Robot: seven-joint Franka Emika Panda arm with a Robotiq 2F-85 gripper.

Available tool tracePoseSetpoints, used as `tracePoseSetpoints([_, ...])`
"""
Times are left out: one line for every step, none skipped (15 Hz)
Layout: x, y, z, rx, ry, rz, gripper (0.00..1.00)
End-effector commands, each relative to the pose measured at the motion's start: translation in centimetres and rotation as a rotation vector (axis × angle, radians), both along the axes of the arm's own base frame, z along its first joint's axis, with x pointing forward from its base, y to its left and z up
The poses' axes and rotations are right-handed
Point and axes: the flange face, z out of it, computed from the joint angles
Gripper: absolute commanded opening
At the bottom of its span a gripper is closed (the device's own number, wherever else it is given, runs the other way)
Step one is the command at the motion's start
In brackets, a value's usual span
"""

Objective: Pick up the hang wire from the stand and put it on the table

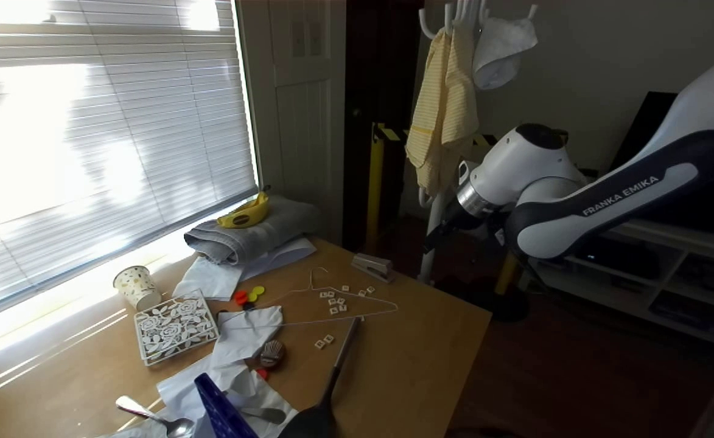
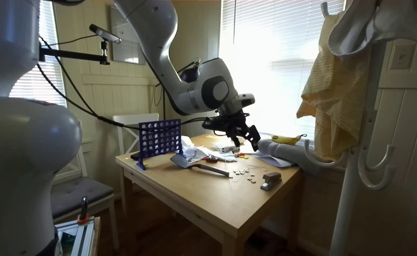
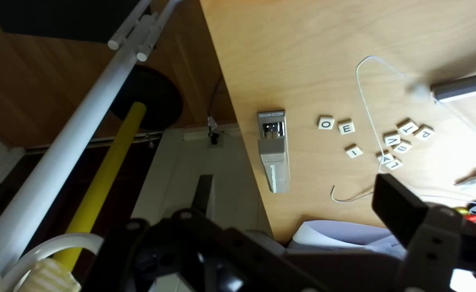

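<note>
My black two-fingered gripper [image 3: 294, 186] hangs with its fingers spread wide. Between them, in the wrist view, runs the edge of the brown wooden table [image 3: 294, 56], a grey oblong stapler [image 3: 273, 156] close inside it. Past bare wood, the thin pale wire hanger [image 3: 366, 106] lies among square cream letter tiles [image 3: 392, 139]. The slim white coat stand [image 2: 346, 204] rises outside the edge.
</note>
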Motion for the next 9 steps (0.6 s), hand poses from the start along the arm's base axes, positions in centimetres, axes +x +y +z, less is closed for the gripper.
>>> tracePoseSetpoints([-0.1, 0.3, 0.4, -0.001, -0.006, 0.003, 1.00])
tracePoseSetpoints([-0.2, 0.5, 0.5, 0.000, -0.008, 0.007, 1.00])
tracePoseSetpoints([-0.2, 0.6, 0.6, -0.001, -0.008, 0.009, 1.00])
tracePoseSetpoints([-0.3, 0.5, 0.5, -0.001, -0.008, 0.009, 1.00])
tracePoseSetpoints([-0.9, 1.0, 0.0, 0.048, 0.009, 0.004, 1.00])
tracePoseSetpoints([-0.7, 1.2, -0.6, 0.041, 0.020, -0.009, 1.00])
tracePoseSetpoints([-0.5, 1.6, -1.2, 0.022, 0.039, -0.014, 1.00])
tracePoseSetpoints([-0.5, 1.3, -0.2, 0.025, 0.012, -0.005, 1.00])
tracePoseSetpoints([-0.6, 1.6, -0.6, 0.023, 0.019, -0.004, 1.00])
